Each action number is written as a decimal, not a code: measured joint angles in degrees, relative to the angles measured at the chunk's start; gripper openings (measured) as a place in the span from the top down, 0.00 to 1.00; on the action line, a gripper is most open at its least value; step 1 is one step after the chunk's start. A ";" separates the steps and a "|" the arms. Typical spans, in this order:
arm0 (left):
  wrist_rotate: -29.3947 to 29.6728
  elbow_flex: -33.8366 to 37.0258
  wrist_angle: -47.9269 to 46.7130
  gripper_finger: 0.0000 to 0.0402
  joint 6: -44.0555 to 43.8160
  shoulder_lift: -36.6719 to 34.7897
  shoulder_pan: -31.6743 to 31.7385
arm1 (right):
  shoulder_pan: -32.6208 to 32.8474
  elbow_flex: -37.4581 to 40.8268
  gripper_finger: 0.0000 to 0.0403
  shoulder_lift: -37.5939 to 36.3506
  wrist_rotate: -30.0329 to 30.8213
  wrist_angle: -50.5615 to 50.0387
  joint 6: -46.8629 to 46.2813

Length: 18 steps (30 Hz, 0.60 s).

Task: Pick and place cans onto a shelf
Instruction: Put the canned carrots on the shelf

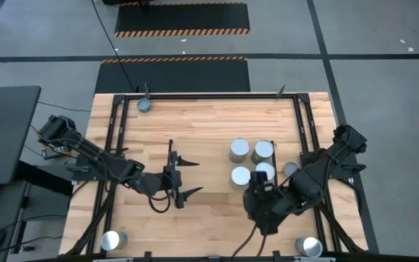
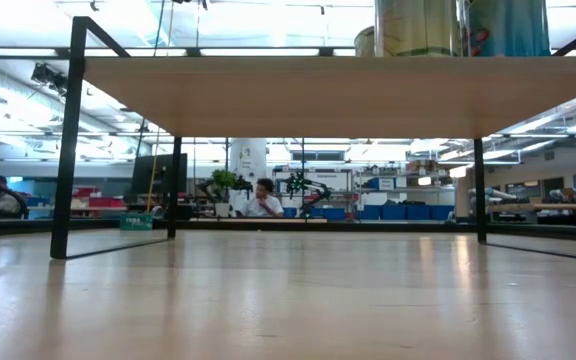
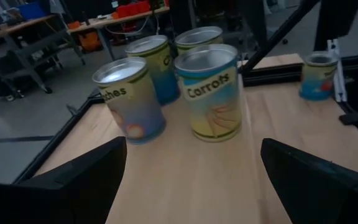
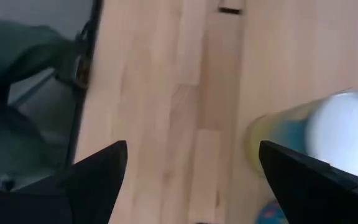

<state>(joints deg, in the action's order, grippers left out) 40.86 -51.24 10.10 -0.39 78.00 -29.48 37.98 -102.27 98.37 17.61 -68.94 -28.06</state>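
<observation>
The right end effector (image 1: 259,191) hangs with its fingers spread wide and holding nothing, just below a cluster of four cans (image 1: 252,163) standing right of centre in the high view. Its wrist camera shows one can (image 4: 316,140) from above, just beside one finger and apart from it. The left end effector (image 1: 186,177), also wide open and empty, sits near the middle of the counter (image 1: 202,131), pointing toward that cluster. Its wrist view shows five cans (image 3: 169,87) with colourful labels, one reading "Carrots". More cans stand alone: one at the upper left (image 1: 144,105), one at the lower left (image 1: 110,241), one at the lower right (image 1: 310,247). In the low view the shelf (image 2: 298,90) spans the upper frame, with cans (image 2: 418,27) standing on top.
</observation>
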 joint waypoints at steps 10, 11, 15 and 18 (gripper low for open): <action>0.01 0.00 -0.03 0.06 -0.49 0.00 -2.33 | -2.81 4.89 0.07 0.04 0.69 -0.42 -0.62; 0.01 0.00 -0.01 0.06 -0.51 0.00 -2.59 | -2.88 4.91 0.07 0.04 0.61 -0.54 -0.60; 0.01 0.00 -0.07 0.06 -0.53 0.00 -3.38 | -2.95 4.89 0.07 -0.07 0.51 -1.86 -0.61; 0.01 0.00 -0.05 0.06 -0.66 0.00 -3.58 | -2.93 4.89 0.07 -0.09 1.97 -3.62 -1.33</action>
<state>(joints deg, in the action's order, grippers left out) 40.86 -51.24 10.04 -1.06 78.00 -33.06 35.05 -97.38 98.28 19.59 -72.57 -29.39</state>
